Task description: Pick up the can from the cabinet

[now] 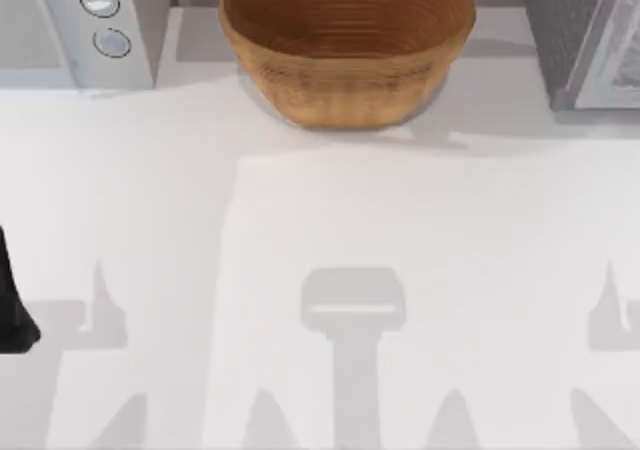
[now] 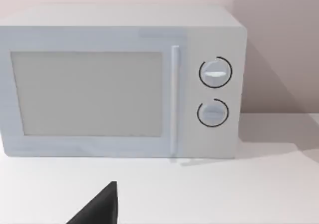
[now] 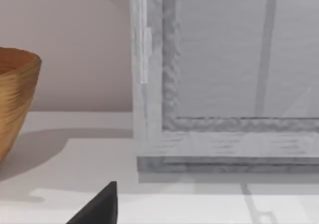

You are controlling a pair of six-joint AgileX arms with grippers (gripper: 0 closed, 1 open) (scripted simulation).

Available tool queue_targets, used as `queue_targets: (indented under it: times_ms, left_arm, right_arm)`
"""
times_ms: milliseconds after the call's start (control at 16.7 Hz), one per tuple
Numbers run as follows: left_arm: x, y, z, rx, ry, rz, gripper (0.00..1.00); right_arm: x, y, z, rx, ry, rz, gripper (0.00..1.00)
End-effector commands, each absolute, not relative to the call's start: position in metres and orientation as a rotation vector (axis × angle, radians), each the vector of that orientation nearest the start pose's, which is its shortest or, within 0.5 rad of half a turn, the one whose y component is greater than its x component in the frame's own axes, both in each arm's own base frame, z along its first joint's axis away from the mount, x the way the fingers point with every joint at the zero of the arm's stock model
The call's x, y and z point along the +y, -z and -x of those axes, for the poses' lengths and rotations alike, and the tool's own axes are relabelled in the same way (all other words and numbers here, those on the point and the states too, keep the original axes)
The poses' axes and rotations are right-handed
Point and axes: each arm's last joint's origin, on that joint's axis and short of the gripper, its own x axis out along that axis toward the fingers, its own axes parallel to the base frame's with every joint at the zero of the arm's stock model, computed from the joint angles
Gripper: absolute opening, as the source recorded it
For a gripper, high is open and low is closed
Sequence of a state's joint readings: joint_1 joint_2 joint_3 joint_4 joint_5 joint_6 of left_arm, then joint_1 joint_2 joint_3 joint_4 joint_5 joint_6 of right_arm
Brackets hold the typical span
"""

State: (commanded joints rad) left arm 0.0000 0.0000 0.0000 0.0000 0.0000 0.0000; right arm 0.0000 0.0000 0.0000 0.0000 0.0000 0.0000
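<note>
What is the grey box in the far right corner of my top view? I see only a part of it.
Observer: The right wrist view faces it. It is a cabinet with a framed grey front panel, standing on the table.
Operator: And the white box in the far left corner?
Observer: A microwave. The left wrist view faces its front: the door is shut, with a vertical handle along its edge.

Left arm (image 1: 12,305) is matte black; a black wedge-shaped fingertip (image 2: 99,206) shows
</note>
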Motion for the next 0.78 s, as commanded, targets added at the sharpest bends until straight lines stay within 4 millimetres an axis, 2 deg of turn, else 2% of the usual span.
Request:
queue_targets:
  times_ms: [180,360,540,780]
  left_arm:
    - [-0.001,-0.16,-0.106,0.0,0.0,0.0,1.0]
    - [-0.001,-0.16,-0.106,0.0,0.0,0.0,1.0]
    - [-0.001,-0.16,-0.106,0.0,0.0,0.0,1.0]
    - [-0.001,-0.16,-0.106,0.0,0.0,0.0,1.0]
  right_arm:
    - [-0.001,-0.162,-0.106,0.004,0.001,0.0,1.0]
    - [0.0,-0.185,-0.107,0.033,0.008,0.001,1.0]
    - [0.002,-0.232,-0.112,0.053,0.011,0.003,1.0]
    - [0.007,-0.319,-0.132,0.047,0.007,0.005,1.0]
